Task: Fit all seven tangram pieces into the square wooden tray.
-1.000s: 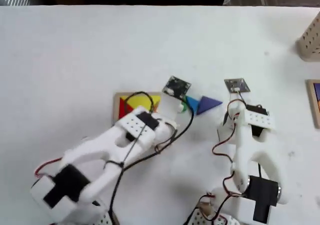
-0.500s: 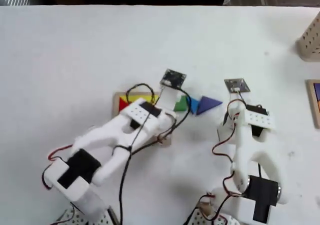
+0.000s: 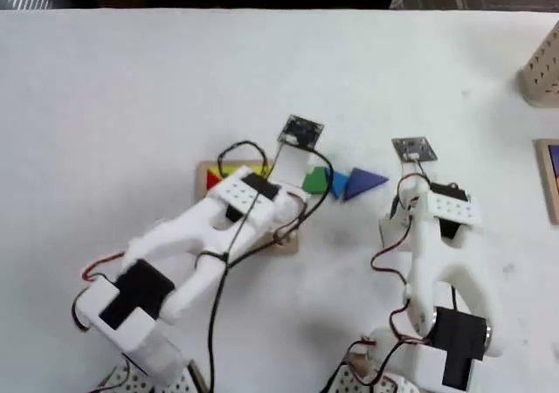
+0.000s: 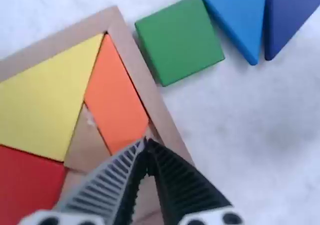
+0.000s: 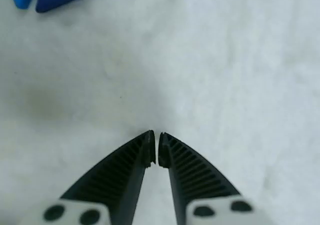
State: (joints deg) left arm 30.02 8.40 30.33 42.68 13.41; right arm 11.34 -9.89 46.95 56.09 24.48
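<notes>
The left gripper (image 4: 146,147) is being held with jaws together, the orange piece (image 4: 116,97) just ahead of them; the right gripper (image 5: 154,147) is being held with jaws together too.

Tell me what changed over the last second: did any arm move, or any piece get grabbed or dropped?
The left gripper shifted slightly farther from the arms' bases over the wooden tray rim, uncovering more of the green square. It is shut on nothing; no piece was taken or released. The right gripper, light blue triangle and dark blue triangle stayed put.
</notes>
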